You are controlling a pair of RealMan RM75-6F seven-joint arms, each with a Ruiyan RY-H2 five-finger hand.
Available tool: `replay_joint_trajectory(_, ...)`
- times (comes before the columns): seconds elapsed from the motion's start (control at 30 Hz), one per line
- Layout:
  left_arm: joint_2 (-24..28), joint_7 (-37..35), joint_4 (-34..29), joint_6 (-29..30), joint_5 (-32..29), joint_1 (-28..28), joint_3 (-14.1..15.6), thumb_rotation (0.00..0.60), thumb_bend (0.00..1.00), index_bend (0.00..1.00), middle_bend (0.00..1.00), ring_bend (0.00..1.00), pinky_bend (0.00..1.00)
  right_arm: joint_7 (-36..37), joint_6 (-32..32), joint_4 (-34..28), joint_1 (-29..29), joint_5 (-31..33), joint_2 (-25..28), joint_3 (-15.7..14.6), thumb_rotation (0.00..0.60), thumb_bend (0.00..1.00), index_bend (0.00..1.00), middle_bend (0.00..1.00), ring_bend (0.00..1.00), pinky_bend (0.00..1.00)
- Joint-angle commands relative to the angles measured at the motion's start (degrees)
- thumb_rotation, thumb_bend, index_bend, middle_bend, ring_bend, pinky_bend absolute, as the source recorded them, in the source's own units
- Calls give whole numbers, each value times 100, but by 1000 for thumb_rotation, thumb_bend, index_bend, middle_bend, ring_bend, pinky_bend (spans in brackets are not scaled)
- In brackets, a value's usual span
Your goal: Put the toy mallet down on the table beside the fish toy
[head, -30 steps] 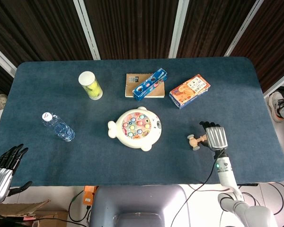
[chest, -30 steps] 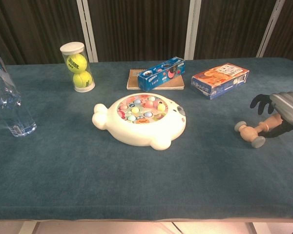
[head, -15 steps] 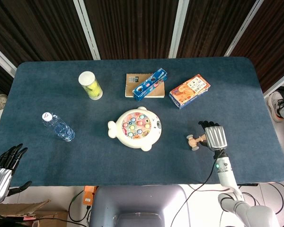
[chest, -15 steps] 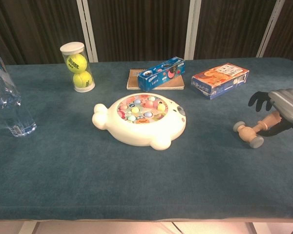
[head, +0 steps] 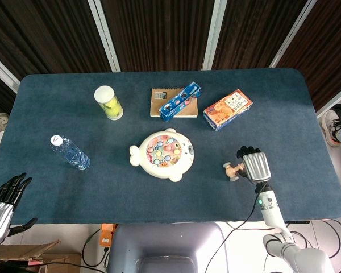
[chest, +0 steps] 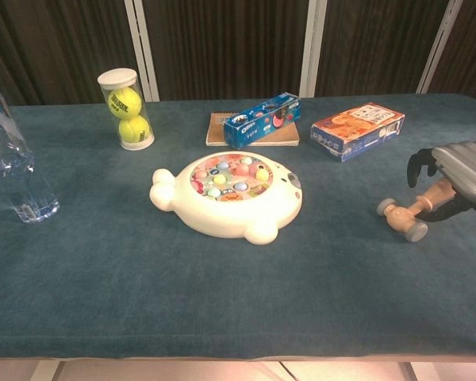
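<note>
The wooden toy mallet (head: 233, 170) (chest: 407, 216) lies to the right of the white fish toy (head: 162, 153) (chest: 230, 195), its grey-capped head toward the fish and low over the blue table (head: 102, 187). My right hand (head: 254, 164) (chest: 458, 175) grips the mallet's handle from the right; whether the head touches the cloth I cannot tell. My left hand (head: 4, 199) hangs off the table's front left corner, fingers apart and holding nothing.
A tennis-ball tube (head: 108, 103) and a water bottle (head: 70, 152) stand on the left. A blue cookie box (head: 180, 101) lies on a brown notebook (head: 158, 102) behind the fish, with an orange box (head: 227, 109) to the right.
My right hand has shifted the mallet slightly left toward the fish toy. The left hand has barely moved.
</note>
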Motion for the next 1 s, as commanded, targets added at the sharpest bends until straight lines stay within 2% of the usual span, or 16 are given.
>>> replay_joint_trajectory(0.03,2,-2,0,-2,-1,0,1,600,74,0,0,0,149,-25,15,52,-11,-3,-27,-2,600,61,612,398,401,555)
replay_joint_trajectory(0.3,4,-9,4,9,11,4,3,600,75,0,0,0,148,-18,-45,192,-19,84,-111,70,600,82,737,477,477,590)
replay_joint_trajectory(0.47,4,-21,12,18,23,5,3,600,74,0,0,0,149,157,-221,144,37,270,-154,250,600,110,811,532,522,600)
replay_joint_trajectory(0.7,2,-41,26,29,22,6,-3,600,75,0,0,0,149,307,-190,-51,97,430,-112,457,600,220,825,544,531,608)
replay_joint_trajectory(0.87,0,-30,24,17,31,2,4,600,75,0,0,0,149,452,-318,-16,57,517,-172,493,600,224,829,549,534,615)
replay_joint_trajectory(1.0,-3,-11,21,30,21,12,0,600,80,0,0,0,149,906,-612,-322,60,806,-132,746,600,233,831,552,535,617)
